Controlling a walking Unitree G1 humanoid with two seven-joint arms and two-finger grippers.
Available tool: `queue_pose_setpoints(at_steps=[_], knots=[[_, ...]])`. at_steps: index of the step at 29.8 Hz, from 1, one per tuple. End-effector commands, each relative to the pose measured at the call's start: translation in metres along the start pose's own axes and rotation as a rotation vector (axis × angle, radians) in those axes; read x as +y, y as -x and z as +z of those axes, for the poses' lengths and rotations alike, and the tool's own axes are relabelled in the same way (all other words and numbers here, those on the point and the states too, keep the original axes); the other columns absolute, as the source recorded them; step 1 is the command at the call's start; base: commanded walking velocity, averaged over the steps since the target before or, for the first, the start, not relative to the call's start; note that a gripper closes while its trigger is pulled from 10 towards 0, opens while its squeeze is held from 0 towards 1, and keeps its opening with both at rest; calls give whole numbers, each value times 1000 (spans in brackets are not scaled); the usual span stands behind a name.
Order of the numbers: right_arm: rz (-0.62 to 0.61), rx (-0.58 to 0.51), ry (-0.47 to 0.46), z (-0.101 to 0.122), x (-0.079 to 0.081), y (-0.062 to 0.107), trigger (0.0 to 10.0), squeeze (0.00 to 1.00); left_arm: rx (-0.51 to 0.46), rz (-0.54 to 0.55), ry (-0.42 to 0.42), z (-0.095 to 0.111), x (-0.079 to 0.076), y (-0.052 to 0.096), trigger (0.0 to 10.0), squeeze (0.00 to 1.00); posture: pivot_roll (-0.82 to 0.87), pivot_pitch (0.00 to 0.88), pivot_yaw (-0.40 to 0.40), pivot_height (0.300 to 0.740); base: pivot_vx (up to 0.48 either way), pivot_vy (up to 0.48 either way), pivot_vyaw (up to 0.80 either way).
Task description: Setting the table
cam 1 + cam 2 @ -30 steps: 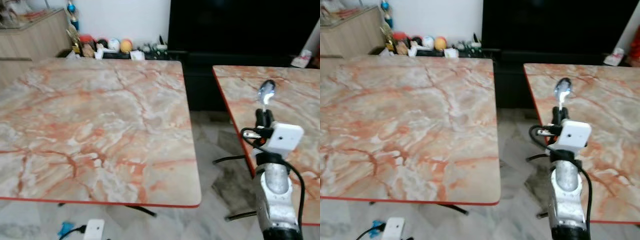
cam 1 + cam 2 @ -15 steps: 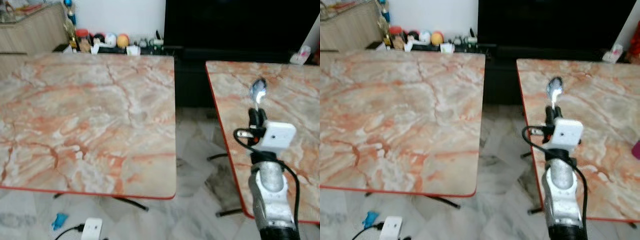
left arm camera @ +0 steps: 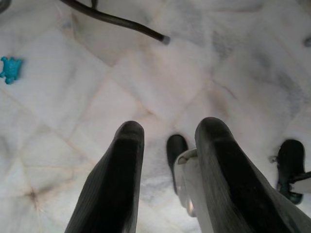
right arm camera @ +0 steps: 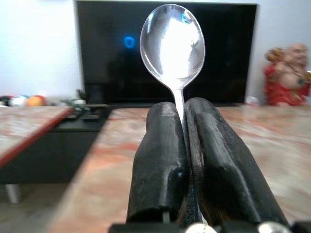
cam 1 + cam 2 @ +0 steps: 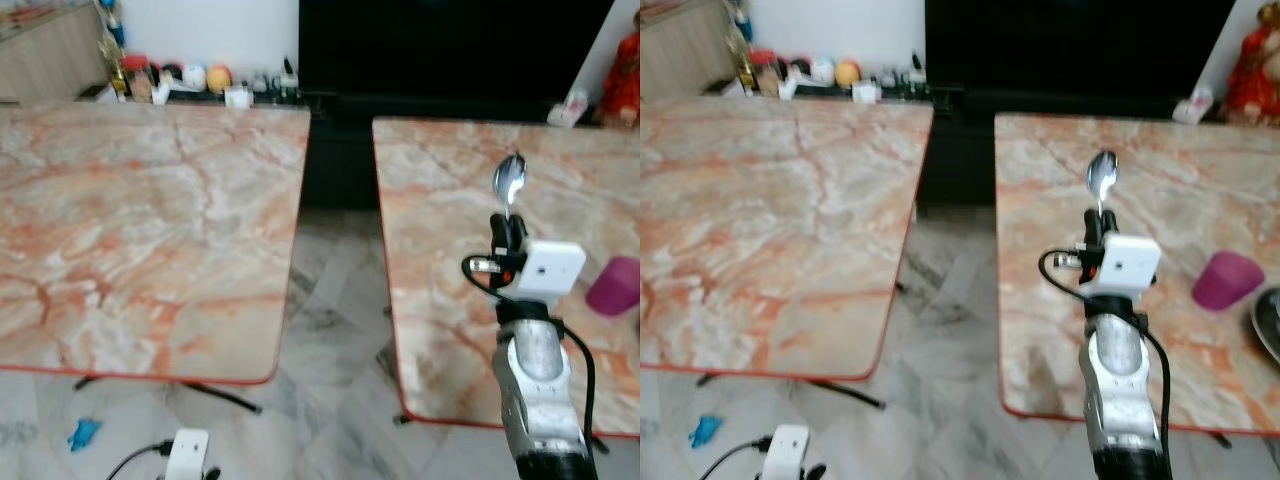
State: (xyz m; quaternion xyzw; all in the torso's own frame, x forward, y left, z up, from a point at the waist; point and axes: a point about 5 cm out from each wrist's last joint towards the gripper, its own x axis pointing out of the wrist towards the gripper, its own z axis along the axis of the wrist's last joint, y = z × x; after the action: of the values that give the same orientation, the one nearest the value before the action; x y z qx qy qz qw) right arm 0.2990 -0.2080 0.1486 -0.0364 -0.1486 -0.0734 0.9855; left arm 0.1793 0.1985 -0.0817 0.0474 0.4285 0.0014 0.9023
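My right gripper (image 5: 507, 230) is shut on a silver spoon (image 5: 509, 182), held nearly level with its bowl pointing forward; the right wrist view has the spoon (image 4: 173, 42) rising from between the two black fingers (image 4: 160, 160). It hovers over the left part of the right marble table (image 5: 440, 250). A purple cup (image 5: 613, 286) stands on that table to the gripper's right, and the rim of a dark plate (image 5: 1268, 322) is at the right edge beside it. My left gripper (image 3: 165, 141) hangs open over the tiled floor.
A second marble table (image 5: 140, 220) stands on the left, separated by a gap of tiled floor (image 5: 330, 310). A black TV (image 5: 450, 45) and a low shelf with small items (image 5: 190, 80) are behind. A white charger (image 5: 186, 455) and a blue toy (image 5: 83, 433) lie on the floor.
The camera has turned right: both tables slide left in view, and the purple cup and plate rim come into sight. The right gripper keeps the spoon nearly level, pointing forward.
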Motion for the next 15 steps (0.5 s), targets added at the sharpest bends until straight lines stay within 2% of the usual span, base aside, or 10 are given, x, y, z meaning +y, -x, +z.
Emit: queue_pose_setpoints(at_steps=[1, 15], knots=[[-18, -15, 6, 4, -7, -2, 10000, 0, -2, -24, -13, 1, -9, -1, 10000, 0, 27, 0, -19, 736, 0, -409, 0], [-26, -22, 15, 5, -10, -2, 10000, 0, -5, -24, -23, 1, -6, 0, 10000, 0, 23, 0, -14, 736, 0, -406, 0]])
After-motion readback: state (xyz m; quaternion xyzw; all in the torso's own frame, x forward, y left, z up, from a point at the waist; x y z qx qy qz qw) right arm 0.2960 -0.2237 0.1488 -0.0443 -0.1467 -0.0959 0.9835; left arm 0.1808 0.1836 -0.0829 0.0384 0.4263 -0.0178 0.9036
